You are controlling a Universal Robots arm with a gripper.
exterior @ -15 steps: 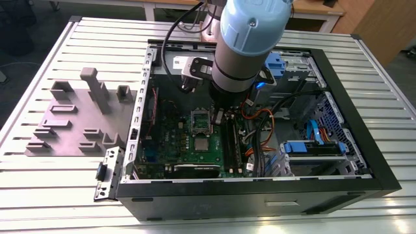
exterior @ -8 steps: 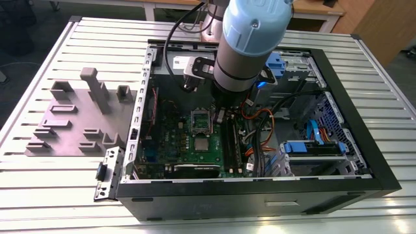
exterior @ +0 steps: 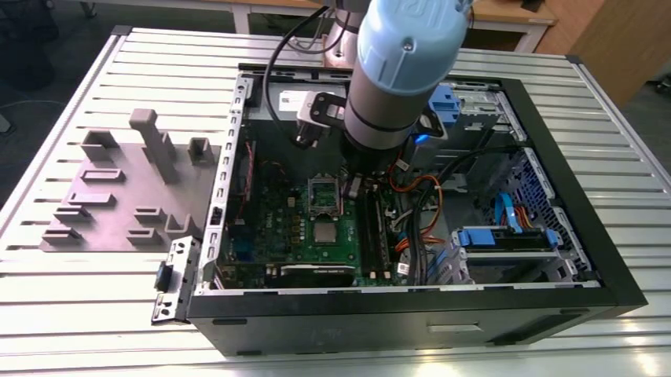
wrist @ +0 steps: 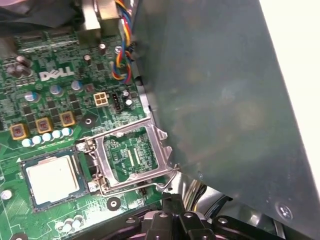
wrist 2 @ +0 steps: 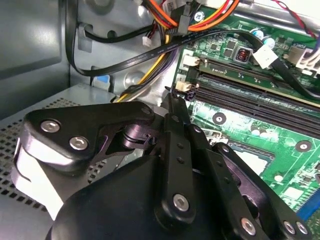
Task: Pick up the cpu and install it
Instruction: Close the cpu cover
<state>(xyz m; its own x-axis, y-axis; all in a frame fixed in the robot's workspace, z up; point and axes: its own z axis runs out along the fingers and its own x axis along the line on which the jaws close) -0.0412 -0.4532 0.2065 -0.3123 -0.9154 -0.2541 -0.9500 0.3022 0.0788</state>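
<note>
The tool (wrist 2: pixel 173 102) is hovering over the motherboard (wrist 2: pixel 235 125), fingers pressed together, gripping nothing; the cpu (wrist: pixel 52 179) is lying seated beside the open frame (wrist: pixel 132 157).

Light metal table (exterior: pixel 587 141) w/ ribbed slats carries everything. Open black PC case (exterior: pixel 419 318) lies flat on it, side panel off, from centre to the exterior view's right. Grey fixture plate (exterior: pixel 105 228) w/ upright blocks sits just beside the case, on the exterior view's left. Small silver bracket (exterior: pixel 173 279) rests against the case's corner near the plate.
</note>
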